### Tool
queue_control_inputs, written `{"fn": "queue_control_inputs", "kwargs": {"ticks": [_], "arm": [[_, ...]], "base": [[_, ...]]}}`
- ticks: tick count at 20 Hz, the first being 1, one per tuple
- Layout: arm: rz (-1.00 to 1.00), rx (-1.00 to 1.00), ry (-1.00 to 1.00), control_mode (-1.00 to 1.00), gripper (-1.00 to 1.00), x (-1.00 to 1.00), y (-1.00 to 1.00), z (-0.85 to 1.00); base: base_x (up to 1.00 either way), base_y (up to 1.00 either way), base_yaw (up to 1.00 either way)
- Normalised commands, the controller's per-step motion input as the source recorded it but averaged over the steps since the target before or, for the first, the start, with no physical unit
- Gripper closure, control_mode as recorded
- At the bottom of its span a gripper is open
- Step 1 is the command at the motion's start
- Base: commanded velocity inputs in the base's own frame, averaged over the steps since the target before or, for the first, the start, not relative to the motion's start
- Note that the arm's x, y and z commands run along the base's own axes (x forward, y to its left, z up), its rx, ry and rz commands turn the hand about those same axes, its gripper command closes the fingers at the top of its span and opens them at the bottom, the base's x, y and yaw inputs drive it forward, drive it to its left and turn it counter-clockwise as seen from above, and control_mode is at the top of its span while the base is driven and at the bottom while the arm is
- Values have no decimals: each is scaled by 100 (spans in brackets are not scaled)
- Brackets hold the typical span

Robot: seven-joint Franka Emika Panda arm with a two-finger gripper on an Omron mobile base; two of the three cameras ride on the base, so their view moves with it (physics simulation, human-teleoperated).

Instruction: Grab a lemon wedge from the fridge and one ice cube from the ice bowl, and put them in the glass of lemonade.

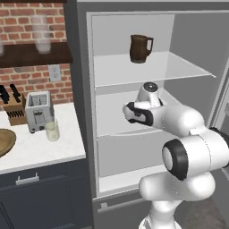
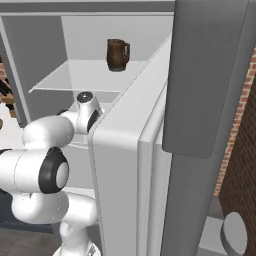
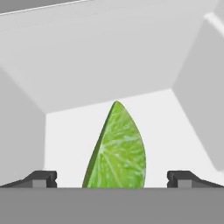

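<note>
The lemon wedge [image 3: 116, 148] is seen in the hand view standing on its edge on a white shelf inside the fridge [image 1: 85, 112], with its pointed tip up and the green cut face turned to the camera. It is placed between the two fingertips [image 3: 41, 178] of the gripper [image 3: 116, 180], whose jaws are spread wide with nothing held; a clear gap is left on each side of the wedge. From here, a slip is judged to be the main risk: the wedge is thin and curved, so when the jaws are closed it may be tipped over or squeezed out. If the hand is pushed further in, the wedge may be knocked toward the far wall of the fridge. The arm is reached into the middle shelf, under the shelf with the dark brown mug [image 1: 141, 48], so a collision with a shelf is possible on withdrawal. Far to the left, on the counter [image 1: 40, 152], the glass of lemonade [image 1: 52, 130] is standing just beside the toaster [image 1: 39, 111], and the ice bowl [image 1: 5, 142] is partly seen at the left edge.
</note>
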Motion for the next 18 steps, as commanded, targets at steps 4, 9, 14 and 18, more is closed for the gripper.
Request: {"fn": "queue_control_inputs", "kwargs": {"ticks": [4,9,14,18], "arm": [[0,0,0,-100,-100,15,-1,-31],[0,0,0,-100,-100,9,0,-4],[0,0,0,-100,-100,1,0,-7],[0,0,1,-100,-100,0,0,-16]], "base": [[0,0,0],[0,0,0],[0,0,0],[0,0,0]]}}
